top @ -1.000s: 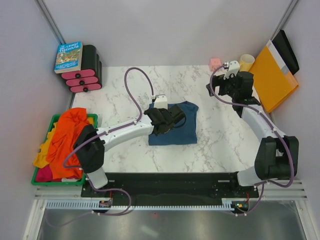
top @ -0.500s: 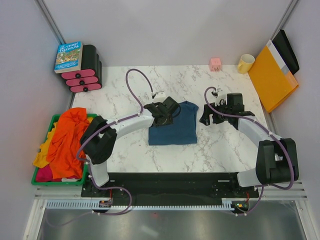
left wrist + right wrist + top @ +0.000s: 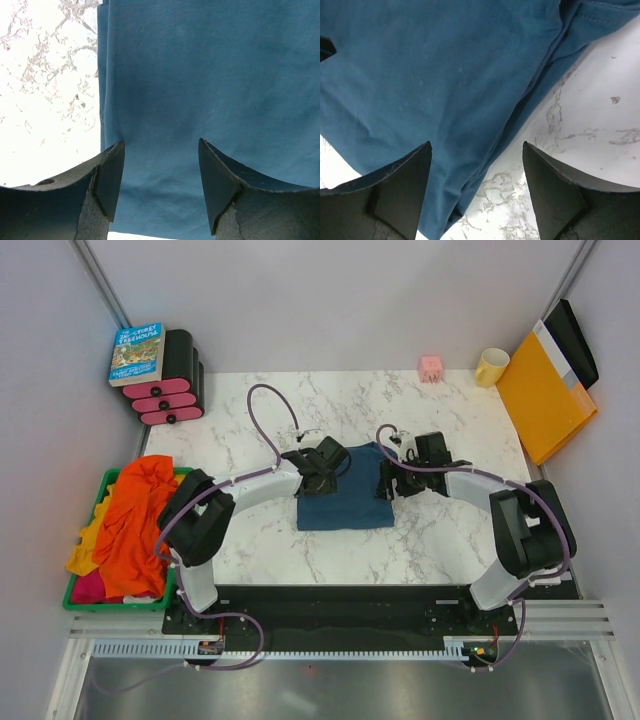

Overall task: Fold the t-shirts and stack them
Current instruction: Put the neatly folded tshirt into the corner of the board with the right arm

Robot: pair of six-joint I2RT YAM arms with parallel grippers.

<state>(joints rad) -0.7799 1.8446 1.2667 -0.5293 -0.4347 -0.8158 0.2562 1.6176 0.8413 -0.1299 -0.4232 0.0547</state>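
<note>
A dark teal-blue t-shirt [image 3: 350, 498] lies folded in a rough rectangle on the marble table. My left gripper [image 3: 318, 462] is open over its far left corner; the left wrist view shows the cloth [image 3: 210, 90] between and beyond the fingers. My right gripper [image 3: 392, 476] is open at the shirt's right edge, over the cloth [image 3: 420, 75] and bare marble. Orange [image 3: 130, 520], yellow [image 3: 82, 548] and pink-red [image 3: 88, 588] t-shirts are heaped in a green bin [image 3: 103, 480] at the left.
A book [image 3: 137, 352] on black and pink drawers [image 3: 170, 390] is at the back left. A pink cube [image 3: 431, 367], a yellow mug [image 3: 491, 366] and an orange-yellow folder [image 3: 543, 397] are at the back right.
My right arm has swung from the back right corner down and left to the shirt's right edge. My left gripper has come down over the shirt's far left corner.
</note>
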